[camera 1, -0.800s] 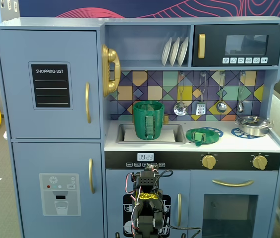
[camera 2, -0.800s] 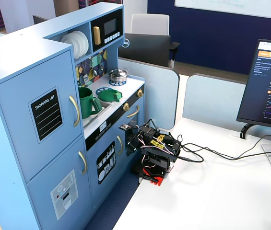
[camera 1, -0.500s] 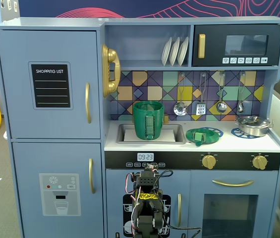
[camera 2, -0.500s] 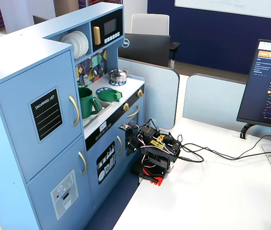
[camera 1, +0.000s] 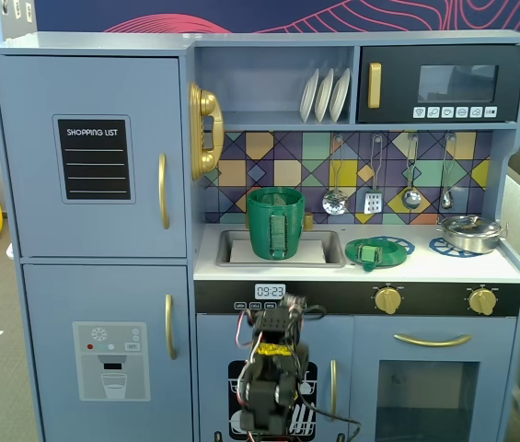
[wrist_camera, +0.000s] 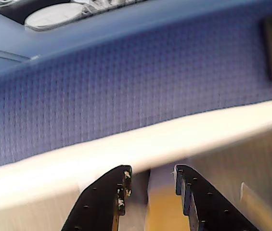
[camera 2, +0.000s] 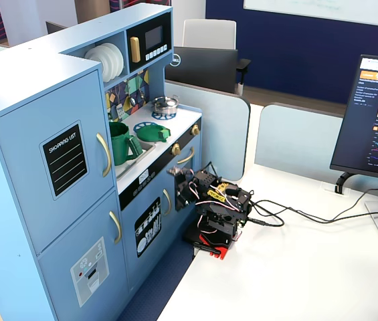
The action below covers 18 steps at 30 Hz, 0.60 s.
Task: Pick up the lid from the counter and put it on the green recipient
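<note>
In a fixed view from the front, the toy kitchen [camera 1: 94,249] fills the picture: fridge doors on the left, then the counter [camera 1: 425,270] running to the right edge. The green recipient [camera 1: 275,222] stands upright in the sink [camera 1: 319,259] at the counter's left end, its strap handle facing the front edge and its mouth open. To its right the lid [camera 1: 368,251] lies on a blue burner ring [camera 1: 395,245], near the counter's front edge and apart from the pot, with bare counter between them. Further right a silver pot [camera 1: 468,233] sits on the second ring at the back right corner. Utensils hang on the back wall above, leaving clear height over the lid and the recipient beneath the upper shelf.

The arm [camera 1: 271,378] is folded low in front of the lower cabinet, below the counter's front edge and under the sink. In the other fixed view it stands on the white table [camera 2: 322,267] at its left edge, close to the kitchen, cables trailing right toward a monitor [camera 2: 376,120].

In the wrist view the gripper [wrist_camera: 151,179] enters from the bottom edge, its two black fingers [wrist_camera: 196,202] parted by a moderate gap with nothing between them, pointing at blue carpet past a pale edge
</note>
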{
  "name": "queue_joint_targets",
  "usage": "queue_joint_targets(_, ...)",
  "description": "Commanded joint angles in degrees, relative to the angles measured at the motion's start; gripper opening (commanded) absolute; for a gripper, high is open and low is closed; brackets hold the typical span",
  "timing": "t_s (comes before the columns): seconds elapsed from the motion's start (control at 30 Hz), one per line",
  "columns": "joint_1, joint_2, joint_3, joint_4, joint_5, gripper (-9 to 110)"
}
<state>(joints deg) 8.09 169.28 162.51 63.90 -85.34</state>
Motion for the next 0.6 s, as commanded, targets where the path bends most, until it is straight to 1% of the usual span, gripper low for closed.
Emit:
queue_joint_targets(0.0,8.09,-7.82,-14.50,-10.99,-2.55,0)
queue_joint_targets(0.07,12.74,-9.58,-17.40,-18.90,-4.22,0)
queue_joint_targets(0.13,16.87,-10.63,-17.84,-29.44,-7.47,0)
queue_joint_targets(0.17,18.46,-10.99,-17.31,-35.33,-7.47,3)
queue_joint_targets(0.23,20.83,-11.60,-16.79,-45.35,-5.19,13)
queue_joint_targets(0.37,23.99,-13.36,-13.10,-63.72,-4.13,35)
queue_joint_targets(0.43,24.87,-13.89,-11.51,-68.20,-5.98,38)
queue_joint_targets(0.57,26.72,-15.03,-10.81,-72.33,-6.33,41)
